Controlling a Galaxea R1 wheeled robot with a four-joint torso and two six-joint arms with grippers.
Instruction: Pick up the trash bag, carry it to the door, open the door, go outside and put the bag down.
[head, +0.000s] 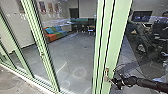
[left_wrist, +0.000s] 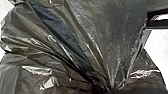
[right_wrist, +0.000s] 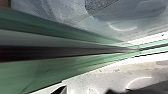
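Glass front (head: 72, 55) ahead, 10 to 2 o'clock. Door post (head: 115, 32) 1 o'clock, handle (head: 107, 75) on it. Behind glass: sofa (head: 53, 33) 11 o'clock, wall pictures (head: 50, 9) above; table (head: 81, 21) farther, 12; monitor (head: 142, 16) between 1 and 2. Paving (head: 10, 80) this side, 10.

"What's past the right gripper (head: 110, 78)?"
"Grey floor (head: 81, 51), behind glass. Well beyond the gripper and to its left, orange, blue and green seating (head: 53, 34), with pictures (head: 50, 8) on the pale wall (head: 63, 7)."
"And right of it?"
"A dark screen (head: 142, 16), farther off."
"Light?"
"Bright curves (head: 79, 72) on the floor, to its left."
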